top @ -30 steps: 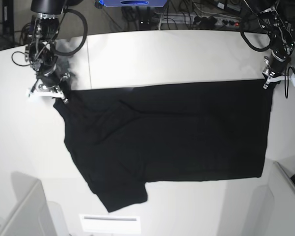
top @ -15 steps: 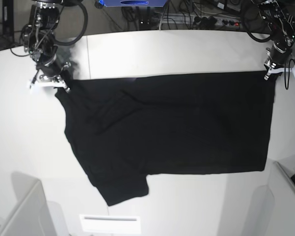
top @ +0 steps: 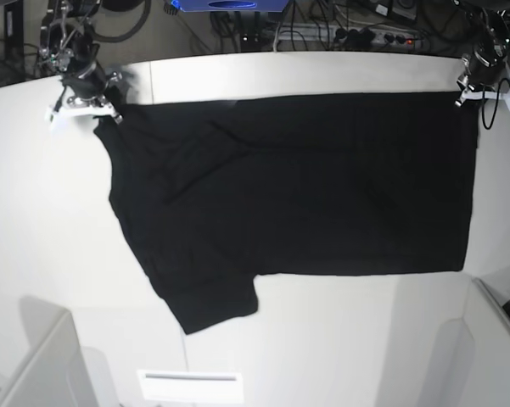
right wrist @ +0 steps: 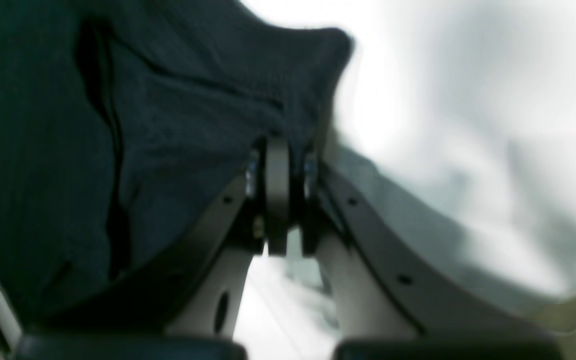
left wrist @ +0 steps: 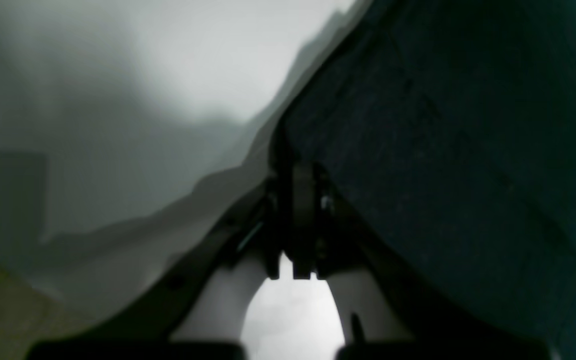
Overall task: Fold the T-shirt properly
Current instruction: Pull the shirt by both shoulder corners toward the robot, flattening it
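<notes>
The black T-shirt [top: 305,186] lies spread plain side up across the white table [top: 34,220], with one sleeve [top: 216,309] hanging toward the front. No print shows. My left gripper [top: 468,100] is shut on the shirt's far right corner; in the left wrist view the closed fingertips [left wrist: 298,190] pinch the dark cloth [left wrist: 443,150]. My right gripper [top: 109,114] is shut on the far left corner; in the right wrist view the closed fingertips [right wrist: 278,165] clamp bunched cloth [right wrist: 133,135].
Cables and a power strip [top: 373,34] lie beyond the table's far edge. A white label [top: 189,386] sits near the front edge. Grey raised panels stand at the front left [top: 42,365] and front right [top: 492,339].
Both grippers have moved toward the table's far edge, pulling the shirt's held edge with them. The whole shirt has slid farther back and lies flatter and tauter.
</notes>
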You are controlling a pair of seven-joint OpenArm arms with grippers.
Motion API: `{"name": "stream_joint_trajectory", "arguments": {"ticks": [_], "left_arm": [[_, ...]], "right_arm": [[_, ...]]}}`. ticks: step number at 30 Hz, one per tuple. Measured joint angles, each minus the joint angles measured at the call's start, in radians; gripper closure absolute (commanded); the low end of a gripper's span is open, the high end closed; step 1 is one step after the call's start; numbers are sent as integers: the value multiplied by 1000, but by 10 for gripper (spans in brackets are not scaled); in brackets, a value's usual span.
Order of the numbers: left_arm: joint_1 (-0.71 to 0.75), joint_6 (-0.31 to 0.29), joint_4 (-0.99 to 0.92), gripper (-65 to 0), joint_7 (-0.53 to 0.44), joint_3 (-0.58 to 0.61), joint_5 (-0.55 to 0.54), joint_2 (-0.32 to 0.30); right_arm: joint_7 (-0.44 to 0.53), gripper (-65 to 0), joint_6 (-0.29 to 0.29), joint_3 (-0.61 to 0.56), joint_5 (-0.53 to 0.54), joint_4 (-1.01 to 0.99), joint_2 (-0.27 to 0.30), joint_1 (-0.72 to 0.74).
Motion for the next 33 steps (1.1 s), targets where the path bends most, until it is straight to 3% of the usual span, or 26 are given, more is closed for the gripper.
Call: {"name": "stream_joint_trajectory", "arguments": {"ticks": [7,33], "left_arm": [[22,0,3,0,-6,0,0,-3],[85,-14,13,0,-21,0,-11,-5]], "right_arm": [[-5,0,1,66,1,45,-69,-85],[-8,0,1,72,0,77,-66,-133]]}}
